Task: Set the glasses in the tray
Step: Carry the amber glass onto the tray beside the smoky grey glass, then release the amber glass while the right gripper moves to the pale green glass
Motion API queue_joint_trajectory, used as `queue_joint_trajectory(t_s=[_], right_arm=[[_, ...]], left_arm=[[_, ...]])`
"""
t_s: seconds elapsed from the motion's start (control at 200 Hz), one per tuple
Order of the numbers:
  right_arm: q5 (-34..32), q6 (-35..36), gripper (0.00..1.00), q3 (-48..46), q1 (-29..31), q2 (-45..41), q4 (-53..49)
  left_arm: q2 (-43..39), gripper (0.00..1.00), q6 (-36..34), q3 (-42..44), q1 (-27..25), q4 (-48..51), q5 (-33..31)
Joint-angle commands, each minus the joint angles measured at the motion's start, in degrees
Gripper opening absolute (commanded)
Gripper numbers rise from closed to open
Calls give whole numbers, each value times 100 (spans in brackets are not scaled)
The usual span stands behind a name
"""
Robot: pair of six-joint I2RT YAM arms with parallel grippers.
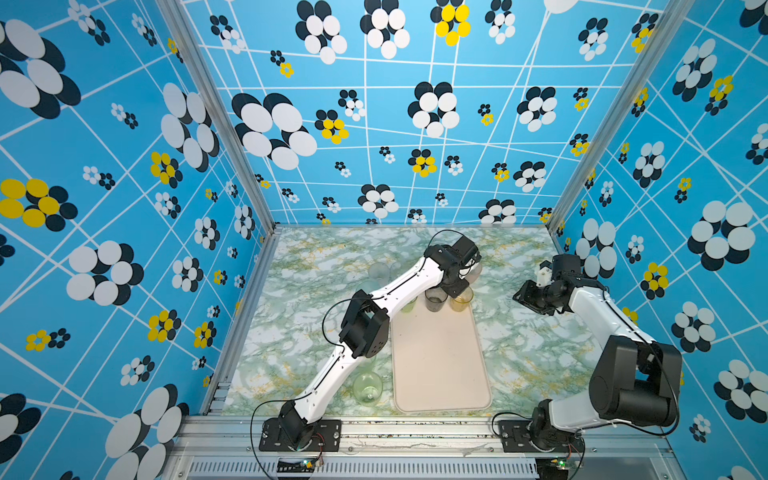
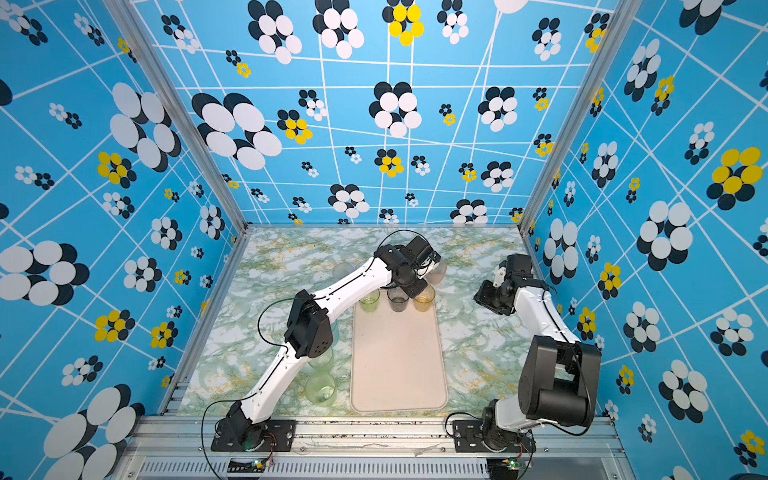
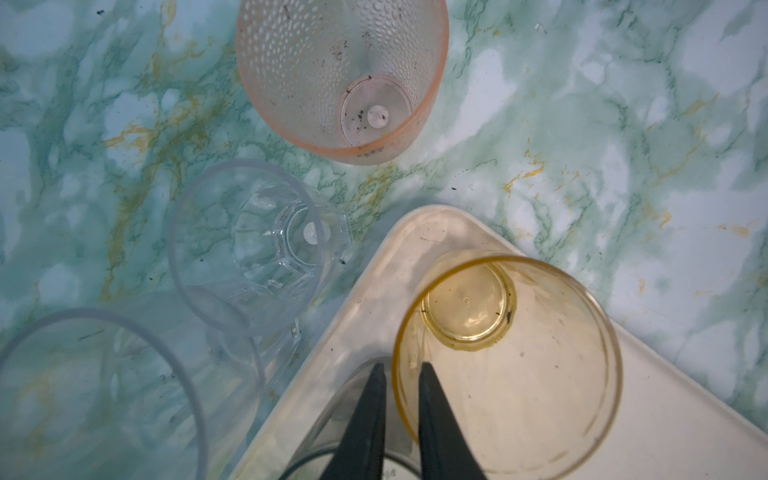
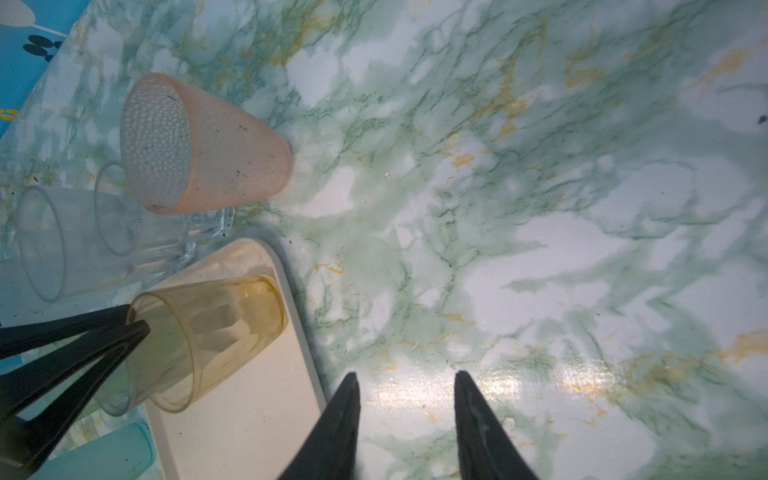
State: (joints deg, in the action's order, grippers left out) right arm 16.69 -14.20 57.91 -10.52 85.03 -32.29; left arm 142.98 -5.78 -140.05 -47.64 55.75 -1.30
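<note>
- Arms, in both top views: the left arm (image 1: 399,286) (image 2: 353,282) reaches from the lower edge diagonally up to the tray's (image 1: 440,365) far end. Its wrist is bent down over the amber glass (image 1: 460,300), which stands upright in the tray's upper right corner, beside a grey glass (image 1: 435,300). The right arm (image 1: 590,307) is folded at the right, off the tray.
- Left wrist view: the left fingers (image 3: 365,415) are slightly parted and straddle the amber glass's rim without clamping it. A pink glass (image 3: 345,75) and a clear glass (image 3: 249,249) stand on the worktop (image 3: 623,124) beyond the tray's corner.
- Right wrist view: the right fingers (image 4: 336,428) are spread and empty over bare worktop, just beside the tray's edge.
</note>
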Motion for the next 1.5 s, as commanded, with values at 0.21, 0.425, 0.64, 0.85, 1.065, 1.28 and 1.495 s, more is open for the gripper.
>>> queue_joint_trajectory(t_s=[0.21,0.425,0.64,0.85,1.065,1.28,1.495], right_arm=[[63,92,40,131,68,75,28],[63,103,40,119,85,66,14],[63,119,40,105,92,48,-5],[63,128,40,108,99,40,-28],[59,132,40,102,111,31,-39],[50,145,40,90,179,29,-59],[-135,178,40,61,378,-78,-190]], left_arm=[[125,22,-77,-164,49,42,-176],[60,26,-63,-160,45,-48,-226],[-195,28,-72,81,14,-371,-247],[-382,28,-97,206,-22,-510,-240],[-609,28,-125,436,-60,-698,-274],[-1077,27,-57,1082,-62,-1125,-141],[-2179,27,245,2499,-32,-1984,0]])
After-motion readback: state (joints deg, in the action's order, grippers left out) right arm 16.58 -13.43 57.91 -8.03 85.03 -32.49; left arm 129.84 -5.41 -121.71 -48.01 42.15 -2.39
